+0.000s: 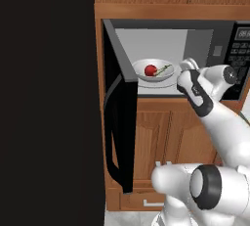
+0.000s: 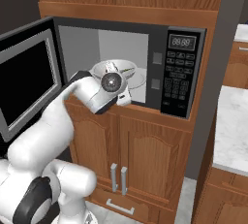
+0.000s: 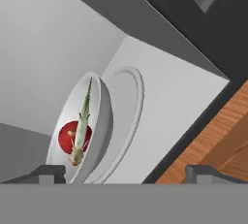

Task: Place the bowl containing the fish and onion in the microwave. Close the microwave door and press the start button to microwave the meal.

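The bowl [image 1: 154, 70] sat inside the open microwave [image 1: 224, 39] on its pale turntable [image 3: 127, 116], with the red onion [image 1: 150, 69] and the slender fish [image 1: 163, 69] in it — the fish lay at three o'clock of the onion and touched it. The gripper [image 3: 125, 172] stood wide open with nothing in it, fingertips [image 3: 48, 172] apart at the cavity mouth — the microwave door [image 1: 119, 127] hung swung out at nine o'clock.

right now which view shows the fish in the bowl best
The hand view: the fish lies unobstructed across the onion in the bowl, head to tail. In the left base view it is a thin sliver beside the onion. In the right base view the arm's wrist covers the middle of the bowl, hiding part of the fish.
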Motion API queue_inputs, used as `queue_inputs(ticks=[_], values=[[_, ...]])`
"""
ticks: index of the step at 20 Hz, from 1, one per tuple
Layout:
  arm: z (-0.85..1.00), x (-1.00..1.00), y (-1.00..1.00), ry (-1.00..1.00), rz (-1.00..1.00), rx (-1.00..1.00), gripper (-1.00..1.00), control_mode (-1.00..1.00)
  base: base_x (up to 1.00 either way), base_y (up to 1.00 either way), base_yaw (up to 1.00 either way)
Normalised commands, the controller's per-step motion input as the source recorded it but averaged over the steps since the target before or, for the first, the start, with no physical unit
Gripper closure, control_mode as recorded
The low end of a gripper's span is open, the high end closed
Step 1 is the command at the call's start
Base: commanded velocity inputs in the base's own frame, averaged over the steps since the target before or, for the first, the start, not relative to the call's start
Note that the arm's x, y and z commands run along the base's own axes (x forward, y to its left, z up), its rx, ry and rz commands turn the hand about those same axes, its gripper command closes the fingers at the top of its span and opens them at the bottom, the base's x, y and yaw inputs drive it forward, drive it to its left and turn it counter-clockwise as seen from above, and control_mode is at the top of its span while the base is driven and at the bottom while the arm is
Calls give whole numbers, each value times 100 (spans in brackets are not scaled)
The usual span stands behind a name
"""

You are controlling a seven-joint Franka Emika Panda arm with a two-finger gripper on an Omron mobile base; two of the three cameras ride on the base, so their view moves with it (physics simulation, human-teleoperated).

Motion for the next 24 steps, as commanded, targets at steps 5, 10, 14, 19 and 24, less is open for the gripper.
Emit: queue_inputs(ticks=[5, 10, 14, 19, 24], values=[[48, -100, 8, 1, 4, -33, -100, -100, 0, 0, 0], [66, -91, 13, 0, 10, -34, -100, -100, 0, 0, 0], [64, -93, 27, 0, 16, -30, -100, -100, 0, 0, 0], [46, -100, 60, 2, 25, -30, -100, -100, 0, 0, 0], [46, -99, 75, 13, 28, -42, -100, -100, 0, 0, 0]])
